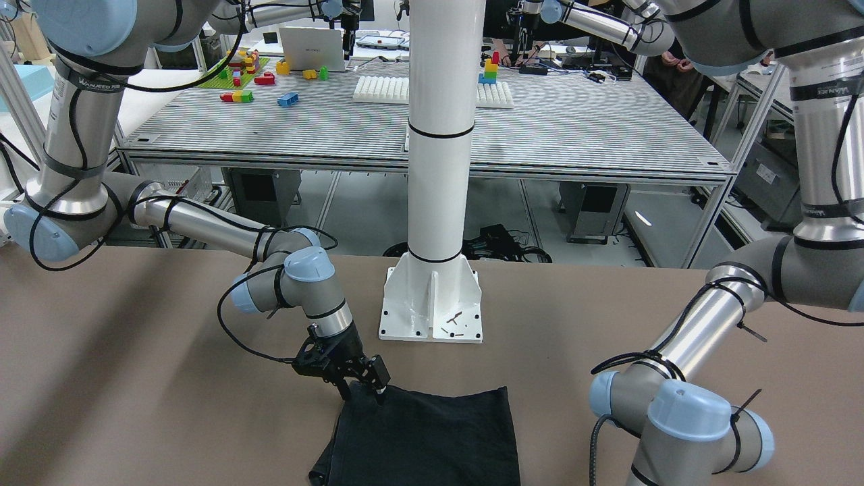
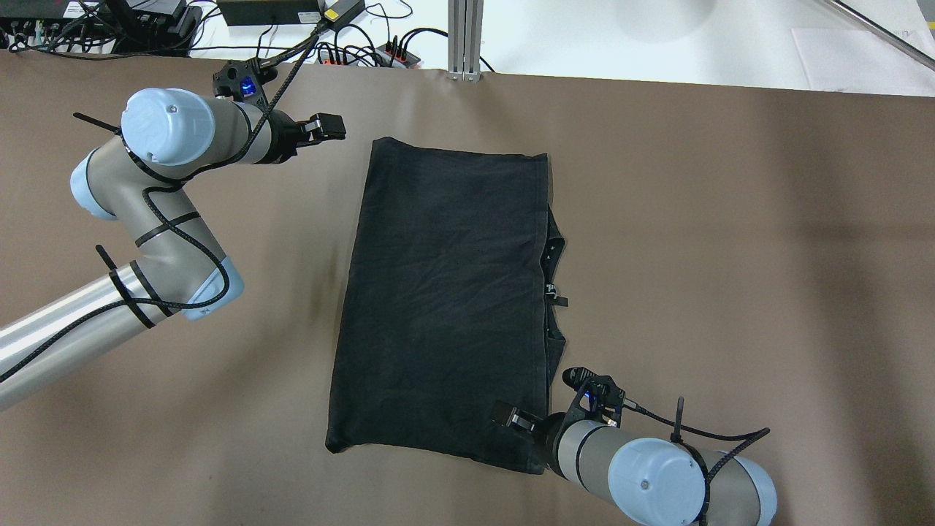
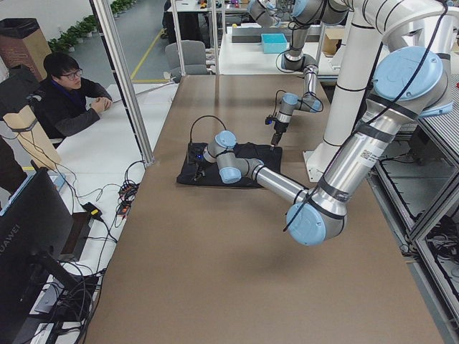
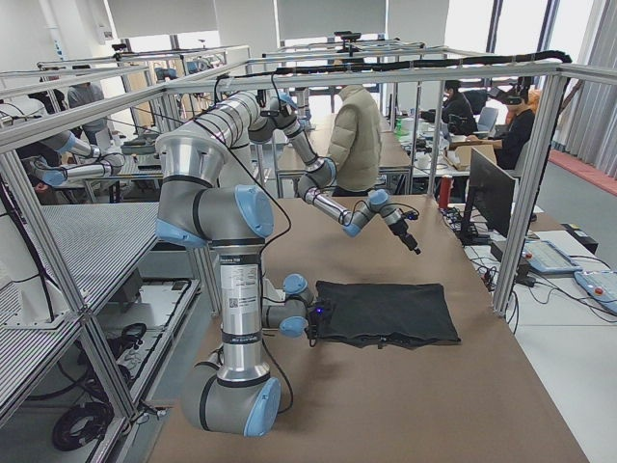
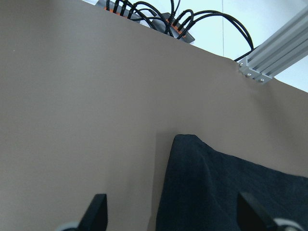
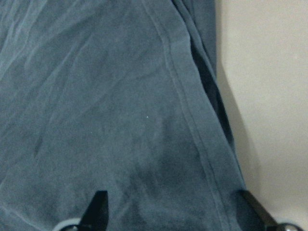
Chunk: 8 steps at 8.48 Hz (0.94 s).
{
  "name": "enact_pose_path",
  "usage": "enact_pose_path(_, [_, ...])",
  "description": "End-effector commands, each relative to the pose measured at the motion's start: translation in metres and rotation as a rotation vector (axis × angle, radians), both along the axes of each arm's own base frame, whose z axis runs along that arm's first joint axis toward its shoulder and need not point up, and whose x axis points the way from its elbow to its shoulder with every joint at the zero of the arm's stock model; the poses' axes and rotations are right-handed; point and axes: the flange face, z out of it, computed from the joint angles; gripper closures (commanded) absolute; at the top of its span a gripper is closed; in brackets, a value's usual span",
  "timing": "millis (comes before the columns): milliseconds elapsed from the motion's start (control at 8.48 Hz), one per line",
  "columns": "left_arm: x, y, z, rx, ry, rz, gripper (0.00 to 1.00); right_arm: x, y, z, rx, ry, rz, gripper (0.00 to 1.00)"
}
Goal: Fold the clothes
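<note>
The black cloth (image 2: 445, 292) lies flat on the brown table covering (image 2: 730, 256), folded over, with a lower layer and a small label showing along its right edge. My left gripper (image 2: 326, 131) is open and empty, just left of the cloth's far left corner (image 5: 190, 144), apart from it. My right gripper (image 2: 517, 419) is open, its fingertips (image 6: 98, 204) over the cloth's near right corner, beside the hemmed edge. In the front-facing view the right gripper (image 1: 364, 383) sits at the cloth's corner (image 1: 425, 439); whether it touches the fabric I cannot tell.
The white pole's base plate (image 1: 432, 312) stands on the table behind the cloth. Cables and a power strip (image 2: 365, 52) lie past the table's far edge beside an aluminium post (image 2: 465, 36). A seated person (image 3: 68, 93) is at the side bench.
</note>
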Motion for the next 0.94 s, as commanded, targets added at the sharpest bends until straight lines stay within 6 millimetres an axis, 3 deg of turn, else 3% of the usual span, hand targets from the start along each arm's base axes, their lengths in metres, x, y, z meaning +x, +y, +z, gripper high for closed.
enact_pose_path(0, [0.003, -0.003, -0.001, 0.0, -0.004, 0.001, 0.05, -0.008, -0.002, -0.012, 0.011, -0.006, 0.002, 0.14])
enact_pose_path(354, [0.011, -0.011, -0.005, 0.002, -0.014, -0.022, 0.05, -0.031, -0.017, -0.011, 0.02, 0.009, 0.031, 0.2])
enact_pose_path(471, [0.011, -0.011, -0.004, 0.001, -0.015, -0.02, 0.05, -0.033, -0.017, -0.018, 0.018, -0.003, 0.032, 0.37])
enact_pose_path(589, [0.011, -0.011, -0.004, 0.001, -0.015, -0.02, 0.05, -0.034, -0.017, -0.026, 0.018, -0.018, 0.033, 0.72])
enact_pose_path(707, [0.011, -0.011, -0.004, 0.001, -0.015, -0.02, 0.05, -0.035, -0.017, -0.031, 0.019, -0.027, 0.034, 1.0])
enact_pose_path(825, [0.011, -0.011, -0.004, 0.001, -0.015, -0.02, 0.05, -0.034, -0.019, -0.035, 0.018, -0.037, 0.038, 1.0])
